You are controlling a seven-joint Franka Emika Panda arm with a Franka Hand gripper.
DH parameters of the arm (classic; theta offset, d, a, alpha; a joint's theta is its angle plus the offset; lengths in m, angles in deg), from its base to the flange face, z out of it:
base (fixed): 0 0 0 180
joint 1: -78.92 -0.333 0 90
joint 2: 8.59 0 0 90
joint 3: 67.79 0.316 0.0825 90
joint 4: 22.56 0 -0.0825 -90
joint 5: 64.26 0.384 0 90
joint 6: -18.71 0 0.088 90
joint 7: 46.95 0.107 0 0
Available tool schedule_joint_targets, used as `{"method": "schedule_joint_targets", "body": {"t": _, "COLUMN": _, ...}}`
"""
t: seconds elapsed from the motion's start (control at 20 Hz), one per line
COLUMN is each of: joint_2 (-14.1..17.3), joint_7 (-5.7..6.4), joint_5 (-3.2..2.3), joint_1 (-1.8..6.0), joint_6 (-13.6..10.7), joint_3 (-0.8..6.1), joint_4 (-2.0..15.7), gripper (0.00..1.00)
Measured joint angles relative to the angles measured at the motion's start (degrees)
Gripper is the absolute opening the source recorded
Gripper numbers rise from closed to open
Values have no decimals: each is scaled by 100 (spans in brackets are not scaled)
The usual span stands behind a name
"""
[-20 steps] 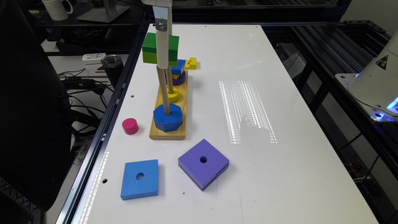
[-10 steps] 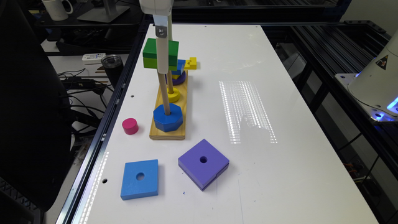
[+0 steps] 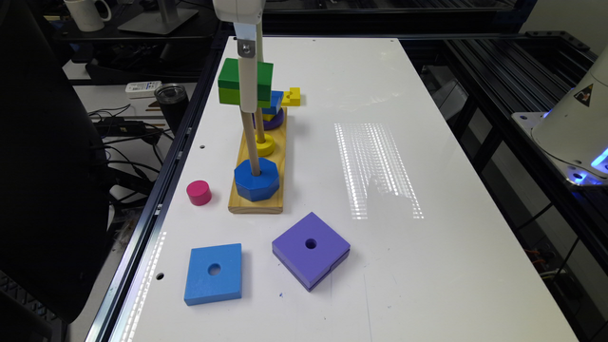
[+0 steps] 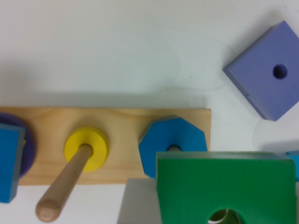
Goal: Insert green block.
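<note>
Exterior view first: my claw (image 3: pixel 248 97) hangs high over the wooden base (image 3: pixel 256 202), and the green block (image 3: pixel 245 81) rides with it, level with the top of the near peg (image 3: pixel 251 145). From the wrist view I see the block (image 4: pixel 225 189) right under the camera, its hole at the frame's edge, so I judge the claw is clamped on it, though I can't make out how wide the fingers stand.

Against the shots from a second and half a second ago, very little has shifted. The block sits at almost the same height and the same spot over the pegs. To me that means the carry is done and I'm in the fine-alignment stage, not yet descending.

Below the claw, the blue octagon (image 3: pixel 256 179) sits at the foot of the near peg. The next peg along carries the yellow ring (image 3: pixel 265 144). I can't yet tell if hole and peg tip line up. I reckon the next move calls for centring the hole on the tip, then lowering straight; a small offset could catch the block on the tip.
</note>
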Motion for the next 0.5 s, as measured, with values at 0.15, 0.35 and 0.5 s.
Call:
{"method": "schedule_joint_targets", "body": {"t": 0.15, "joint_2": 0, "joint_7": 0, "joint_5": 0, "joint_1": 0, "joint_6": 0, "joint_3": 0, "joint_4": 0, "gripper": 0}}
{"method": "schedule_joint_targets", "body": {"t": 0.35, "joint_2": 39, "joint_7": 0, "joint_5": -4, "joint_1": 0, "joint_6": 17, "joint_3": 0, "joint_4": -1, "gripper": 0}}
{"method": "schedule_joint_targets", "body": {"t": 0.5, "joint_2": 70, "joint_7": 0, "joint_5": -6, "joint_1": -2, "joint_6": 47, "joint_3": 0, "joint_4": 2, "gripper": 0}}
